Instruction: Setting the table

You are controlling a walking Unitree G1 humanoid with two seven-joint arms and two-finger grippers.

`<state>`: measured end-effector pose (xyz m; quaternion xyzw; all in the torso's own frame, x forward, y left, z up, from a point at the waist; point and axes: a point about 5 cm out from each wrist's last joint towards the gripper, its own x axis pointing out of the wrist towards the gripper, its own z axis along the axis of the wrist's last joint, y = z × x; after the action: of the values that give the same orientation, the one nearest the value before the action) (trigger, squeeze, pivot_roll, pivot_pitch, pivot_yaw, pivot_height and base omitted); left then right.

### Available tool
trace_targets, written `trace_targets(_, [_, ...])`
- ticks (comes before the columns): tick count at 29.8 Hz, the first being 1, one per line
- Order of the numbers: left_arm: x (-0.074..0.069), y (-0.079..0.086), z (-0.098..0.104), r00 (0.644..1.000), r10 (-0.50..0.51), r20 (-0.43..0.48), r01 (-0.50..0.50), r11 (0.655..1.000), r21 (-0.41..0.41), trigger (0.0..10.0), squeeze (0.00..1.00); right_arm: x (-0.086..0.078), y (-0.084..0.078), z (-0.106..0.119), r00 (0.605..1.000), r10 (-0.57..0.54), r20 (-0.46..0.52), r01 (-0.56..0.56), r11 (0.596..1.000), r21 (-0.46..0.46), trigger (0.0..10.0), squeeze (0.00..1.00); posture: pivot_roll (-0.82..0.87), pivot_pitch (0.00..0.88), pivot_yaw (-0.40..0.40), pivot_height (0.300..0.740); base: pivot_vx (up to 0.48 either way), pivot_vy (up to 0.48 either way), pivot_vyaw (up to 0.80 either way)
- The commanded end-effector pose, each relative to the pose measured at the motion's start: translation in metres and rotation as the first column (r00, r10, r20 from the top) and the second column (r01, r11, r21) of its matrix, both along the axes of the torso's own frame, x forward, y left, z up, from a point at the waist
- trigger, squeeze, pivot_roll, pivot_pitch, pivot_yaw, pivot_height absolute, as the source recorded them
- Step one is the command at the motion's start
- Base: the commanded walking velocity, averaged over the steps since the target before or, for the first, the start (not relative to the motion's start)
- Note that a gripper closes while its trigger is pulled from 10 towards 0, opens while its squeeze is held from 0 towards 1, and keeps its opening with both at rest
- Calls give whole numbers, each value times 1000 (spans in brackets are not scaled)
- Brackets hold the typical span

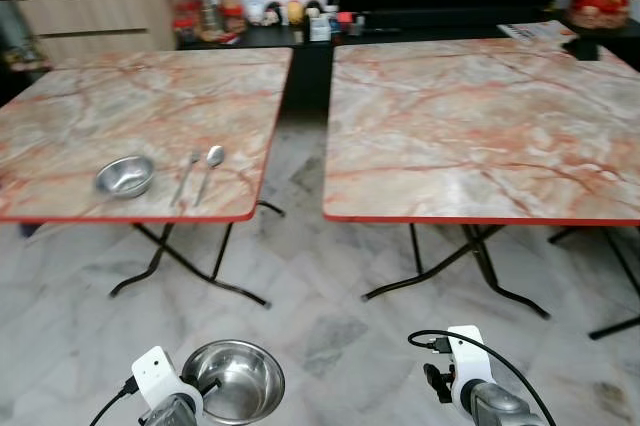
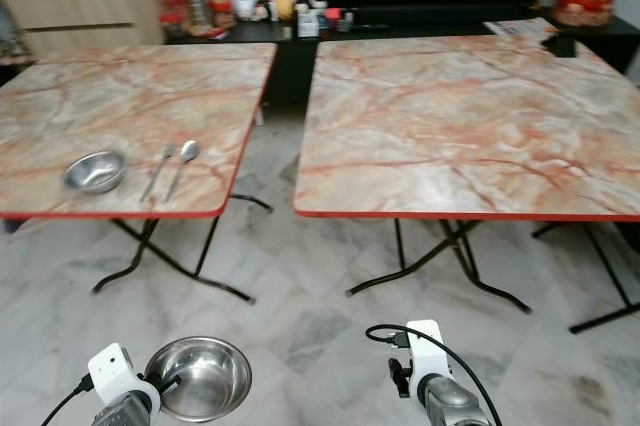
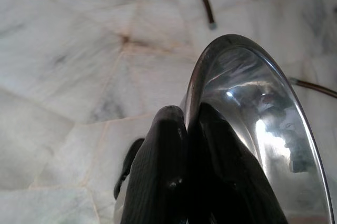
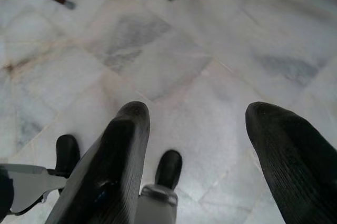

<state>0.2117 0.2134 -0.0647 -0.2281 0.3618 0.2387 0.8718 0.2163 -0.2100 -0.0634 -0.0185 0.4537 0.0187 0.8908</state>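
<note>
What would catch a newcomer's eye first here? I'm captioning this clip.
Two marble-patterned folding tables with red edges: the left table carries a steel bowl, fork and spoon, the right table sits beside it. Low down, the left end effector pinches the rim of a second steel bowl above the floor.

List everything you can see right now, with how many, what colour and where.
Folding tables: two, pink-veined marble tops with red edges, side by side ahead.
Steel bowl on table: one, silver, near front edge of left table.
Fork: one, silver, right of that bowl.
Spoon: one, silver, beside the fork.
Held steel bowl: one, silver, low over the floor.
Floor: grey-white marble tiles.
Bottles and jars: several, mostly red, on the dark counter behind.
Left gripper: black, pinching the held bowl's rim.
Right gripper: black, open above the floor.
</note>
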Motion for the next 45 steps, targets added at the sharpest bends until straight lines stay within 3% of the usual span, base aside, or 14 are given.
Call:
trace_targets(1, [2,0,1,1000,-29,-6,29,999,15,10000,0,2,0,1,1000,-1,0,1,1000,1,10000,0,-45,0,42,740,368,0,0])
trace_targets(25, [-4,3,-3,997,-61,-40,62,998,12,10000,0,3,1,2,1000,17,-2,-17,1000,-6,10000,0,-40,0,41,740,360,0,0])
trace_targets(45, [-6,1,-4,994,-94,-52,96,995,25,10000,0,3,1,1,1000,16,-8,-16,1000,-7,10000,0,-41,0,42,740,0,-60,0])
